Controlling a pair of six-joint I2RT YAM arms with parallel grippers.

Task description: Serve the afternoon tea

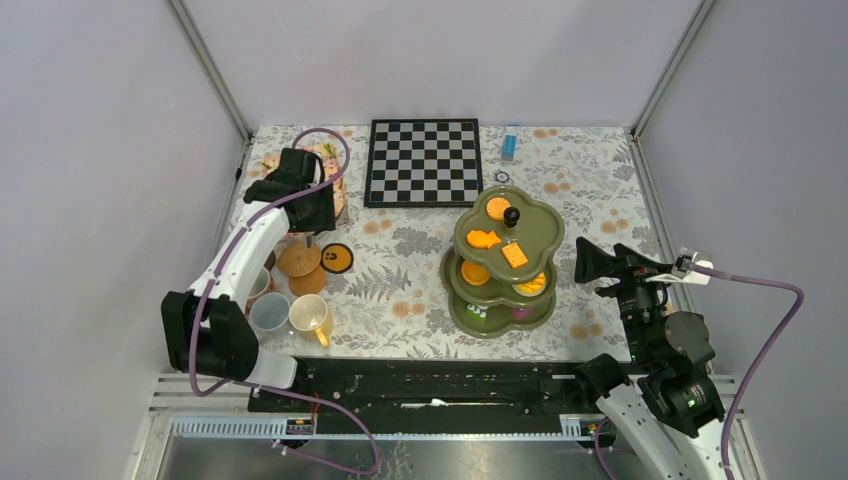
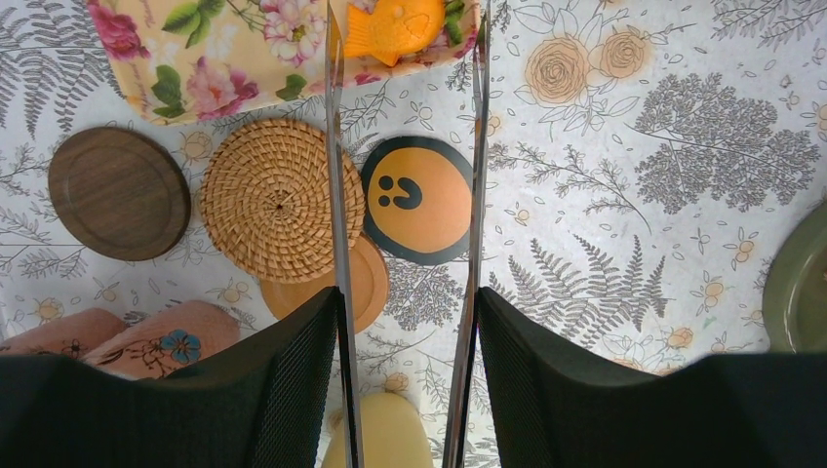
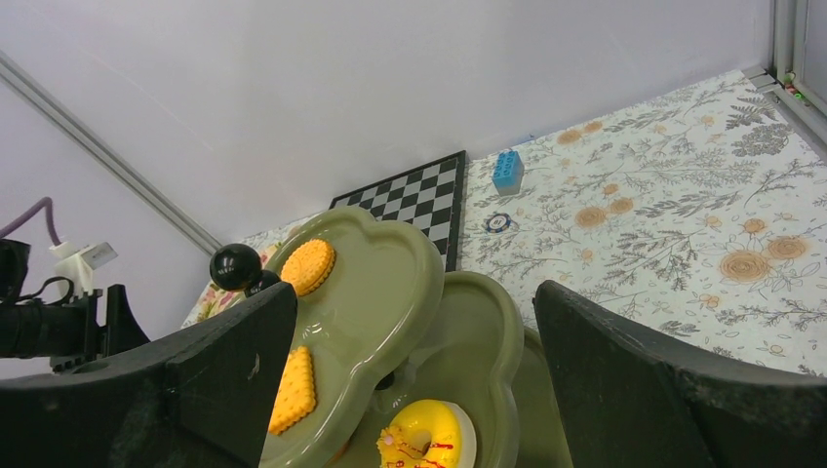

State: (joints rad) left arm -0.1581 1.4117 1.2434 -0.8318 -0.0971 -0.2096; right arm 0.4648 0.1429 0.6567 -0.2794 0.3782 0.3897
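Your left end effector (image 2: 404,58) hangs above the left side of the table (image 1: 400,300), jaws apart and holding nothing. In its wrist view the smiley coaster (image 2: 417,200), orange with a black rim, lies flat directly between the two fingers, touched by neither. The wicker coaster (image 2: 278,200) sits just beside it, its edge crossed by one finger in that view. A plain orange coaster (image 2: 369,285) is tucked partly under the wicker one. A dark wooden coaster (image 2: 119,193) lies apart, further out. Past the coasters is the floral tray (image 2: 195,58) with a fish-shaped biscuit (image 2: 395,24) on it. A cream-yellow mug (image 1: 310,316) and a pale mug (image 1: 270,312) stand on the near side of the coasters.

The green three-tier stand (image 1: 537,228) stands right of centre, well apart from the left end effector. It has a black knob (image 1: 511,215) on top, orange biscuits (image 1: 497,208) on the top tier and a yellow doughnut (image 3: 426,439) on the middle tier. Your right end effector (image 1: 585,265) is just beside the stand, jaws wide open and empty, not touching it. The chessboard (image 1: 423,160) lies behind the stand, towards the far edge.
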